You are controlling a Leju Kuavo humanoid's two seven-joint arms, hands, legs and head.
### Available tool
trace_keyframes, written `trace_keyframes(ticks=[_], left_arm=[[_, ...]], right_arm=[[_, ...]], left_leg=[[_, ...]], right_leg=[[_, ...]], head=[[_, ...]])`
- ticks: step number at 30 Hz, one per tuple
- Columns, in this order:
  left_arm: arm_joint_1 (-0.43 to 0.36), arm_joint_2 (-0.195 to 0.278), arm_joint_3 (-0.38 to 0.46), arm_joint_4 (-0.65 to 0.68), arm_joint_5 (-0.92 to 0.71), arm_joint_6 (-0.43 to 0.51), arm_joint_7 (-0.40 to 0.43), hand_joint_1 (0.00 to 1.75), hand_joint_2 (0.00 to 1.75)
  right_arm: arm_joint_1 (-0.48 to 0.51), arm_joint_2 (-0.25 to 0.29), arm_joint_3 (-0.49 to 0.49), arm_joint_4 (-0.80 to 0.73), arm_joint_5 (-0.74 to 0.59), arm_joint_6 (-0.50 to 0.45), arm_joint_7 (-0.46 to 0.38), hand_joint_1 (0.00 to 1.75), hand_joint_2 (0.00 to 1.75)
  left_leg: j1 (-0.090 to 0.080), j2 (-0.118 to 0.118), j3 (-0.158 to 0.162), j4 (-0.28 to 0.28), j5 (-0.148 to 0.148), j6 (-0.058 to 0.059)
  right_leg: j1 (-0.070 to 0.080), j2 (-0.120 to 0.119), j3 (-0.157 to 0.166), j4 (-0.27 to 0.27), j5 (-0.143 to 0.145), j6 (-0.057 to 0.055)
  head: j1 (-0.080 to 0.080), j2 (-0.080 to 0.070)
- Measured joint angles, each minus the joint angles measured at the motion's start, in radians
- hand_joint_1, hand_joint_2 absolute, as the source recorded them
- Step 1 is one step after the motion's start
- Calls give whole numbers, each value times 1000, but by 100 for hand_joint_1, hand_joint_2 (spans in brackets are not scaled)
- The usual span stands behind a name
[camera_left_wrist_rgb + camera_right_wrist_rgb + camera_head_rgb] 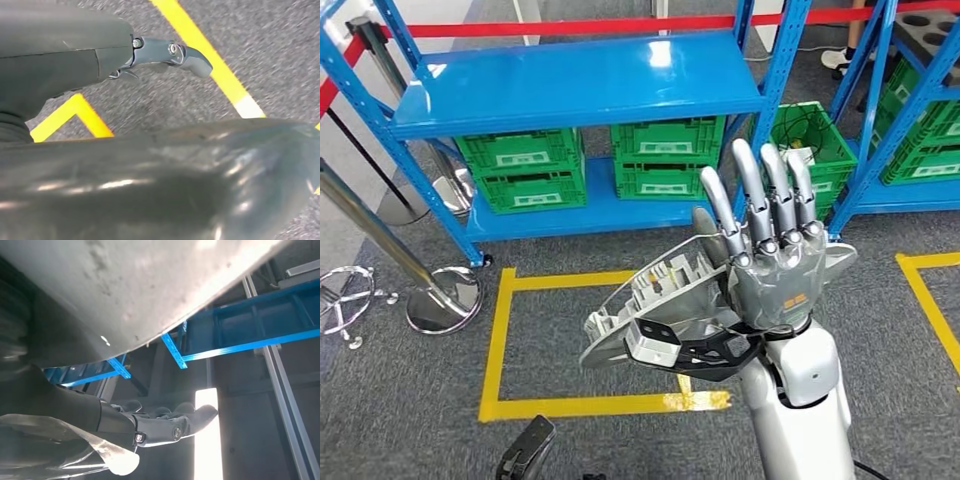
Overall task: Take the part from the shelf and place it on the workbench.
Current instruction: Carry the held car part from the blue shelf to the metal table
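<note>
The part [660,300] is a silver-grey cast piece with ribs. My right hand [773,260] holds it raised in front of me, fingers pointing up in front of it, over the grey carpet. From the right wrist the part's pale underside [132,285] spans the picture, with my thumb [162,427] under it. The blue shelf [576,80] stands ahead, its top board bare. My left hand [527,450] hangs low at the bottom edge; its thumb [177,52] is stretched out over the floor with nothing in it.
Green crates [524,170] sit on the shelf's lower board, and one more crate [810,140] stands to the right. A chrome stanchion base [444,300] stands at the left. Yellow tape [497,340] marks a rectangle on the floor. A second blue rack [916,110] is at far right.
</note>
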Motion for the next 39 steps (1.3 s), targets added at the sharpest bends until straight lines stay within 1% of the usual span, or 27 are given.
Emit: trace_keyframes(ticks=[1, 2, 3, 5, 6, 7, 9, 10, 11, 13, 14, 15, 16, 19, 20, 21, 24, 26, 28, 29, 30, 31, 32, 33, 35, 37, 39], left_arm=[[0, 0, 0, 0, 0, 0, 0, 0, 0], [0, 0, 0, 0, 0, 0, 0, 0, 0], [-1, 0, 0, 0, 0, 0, 0, 0, 0], [-4, 0, 0, 0, 0, 0, -1, 0, 0], [-6, 0, 0, -1, 0, 0, -2, 0, 0], [-6, -1, 0, -1, 0, 0, -3, 0, 0], [-3, -2, 0, -1, -1, 0, -5, 0, 0], [-2, -3, 0, -1, -2, 0, -5, 0, 0], [-2, -5, 0, -1, -2, 0, -6, 0, 0], [-3, -8, 0, -1, -2, 0, -6, 0, 0], [-2, -9, 0, -1, -2, -1, -7, 0, 0], [-2, -10, 0, -1, -2, -1, -7, 0, 0], [-1, -10, 0, -1, -2, -2, -7, 0, 0], [-3, -10, 0, -1, -1, -4, -9, 0, 0], [-3, -10, 0, -1, 0, -5, -10, 0, 0], [-4, -10, 0, -1, 0, -7, -10, 0, 0], [-4, -8, 0, -1, 1, -14, -12, 0, 0], [-4, -8, 0, -1, 1, -16, -12, 0, 0], [-4, -8, 0, -1, 1, -17, -12, 0, 0], [-4, -8, 0, -1, 1, -17, -12, 0, 0], [-4, -7, 0, -1, 1, -17, -12, 0, 0], [-4, -7, 0, -1, 0, -18, -12, 0, 0], [-5, -7, 0, -1, 0, -18, -12, 0, 0], [-6, -6, 0, -1, 0, -19, -12, 0, 0], [-11, -2, 0, -1, 0, -20, -12, 0, 0], [-14, 0, 0, -1, -2, -21, -12, 0, 0], [-14, 0, 0, -1, -7, -21, -13, 0, 0]], right_arm=[[1, 0, 0, 0, 0, 0, 0, 0, 175], [2, 1, -1, -1, 0, 0, 0, 0, 175], [3, 2, -1, -2, 0, 0, 0, 0, 175], [4, 4, -3, -6, 0, 0, 0, 0, 175], [4, 4, -4, -8, 0, 0, 0, 0, 175], [5, 5, -4, -10, 0, 0, 0, 0, 175], [6, 5, -7, -11, 0, 0, -1, 0, 175], [6, 5, -8, -12, 0, 0, -1, 0, 175], [6, 5, -9, -12, 0, 0, -1, 0, 175], [7, 5, -10, -12, 0, 0, -2, 0, 175], [7, 5, -10, -12, 0, 0, -2, 0, 175], [7, 5, -10, -12, 0, 0, -3, 0, 175], [7, 5, -10, -12, 0, 0, -3, 0, 175], [4, 5, -10, -12, 0, 0, -3, 0, 175], [2, 5, -10, -11, 0, -1, -3, 0, 175], [0, 5, -10, -11, 0, -1, -3, 0, 175], [-4, 5, -10, -9, 0, -1, -2, 0, 175], [-8, 5, -10, -8, 0, -1, -1, 0, 175], [-10, 5, -10, -7, 0, -1, 0, 0, 175], [-10, 5, -10, -6, 0, -1, 0, 0, 175], [-10, 5, -10, -5, 0, -1, 0, 0, 175], [-10, 5, -10, -5, 0, -1, 0, 0, 175], [-10, 5, -10, -5, 0, -1, 1, 0, 175], [-11, 5, -10, -5, 0, -1, 1, 0, 175], [-14, 6, -10, -5, 0, -1, 2, 0, 175], [-17, 6, -10, -4, 0, -1, 3, 0, 175], [-19, 8, -10, -4, 0, -1, 6, 0, 175]], left_leg=[[0, 0, 21, 3, 28, 0], [0, 0, 57, -27, 55, 3], [-1, 0, 109, -85, 65, 8], [-6, -1, 215, -233, 36, 21], [-9, -1, 245, -283, 19, 28], [-12, -1, 255, -311, 14, 33], [-10, 2, 242, -320, 33, 45], [-7, 4, 234, -324, 45, 51], [-5, 5, 224, -326, 56, 56], [-5, 6, 197, -324, 77, 61], [-5, 7, 183, -323, 87, 59], [-4, 7, 170, -322, 96, 57], [-3, 7, 159, -320, 104, 54], [1, 6, 134, -309, 119, 39], [0, 5, 127, -304, 123, 33], [-2, 5, 121, -300, 128, 27], [1, 4, 108, -293, 133, 10], [3, 4, 84, -235, 87, 2], [3, 4, 38, -105, 12, -2], [3, 4, 18, -45, -15, -2], [2, 4, 12, -15, -23, 0], [1, 4, 24, -21, -14, 5], [-2, 4, 54, -67, 11, 13], [-6, 4, 95, -136, 42, 24], [-16, 3, 161, -255, 76, 48], [-24, 3, 176, -294, 77, 60], [-21, 4, 175, -309, 86, 61]], right_leg=[[0, -1, -22, 9, 9, 1], [0, 0, -43, 19, 18, 3], [1, 0, -61, 27, 25, 6], [3, 0, -82, 37, 40, 14], [2, -1, -88, 38, 49, 19], [2, -2, -91, 36, 59, 25], [-1, -1, -104, 37, 61, 36], [-2, 2, -116, 56, 41, 41], [-4, 5, -135, 96, 6, 47], [-8, 7, -177, 224, -76, 56], [-10, 7, -188, 275, -102, 60], [-13, 7, -183, 297, -110, 63], [-15, 7, -157, 278, -100, 66], [-22, 9, -12, 79, -50, 70], [-22, 10, 17, 35, -43, 68], [-21, 12, 25, 18, -43, 63], [-18, 12, 14, 23, -29, 39], [-20, 9, 7, 21, -19, 24], [-15, 7, -3, 22, -11, 13], [-12, 6, -9, 22, -7, 10], [-9, 6, -14, 22, -3, 8], [-5, 7, -18, 22, 0, 6], [-1, 7, -20, 22, 3, 6], [1, 8, -21, 22, 5, 6], [5, 7, -26, 24, 10, 11], [3, 5, -34, 25, 16, 20], [4, 4, -41, 26, 17, 29]], head=[[0, 0], [0, 0], [0, 0], [1, 0], [1, 0], [1, 0], [1, 0], [3, 0], [4, 0], [6, 0], [5, 0], [5, 0], [5, 0], [6, 0], [6, 0], [6, 0], [6, 0], [3, 0], [2, 0], [2, 0], [2, 0], [2, 0], [2, 0], [2, 0], [3, 0], [1, 0], [-3, 0]])
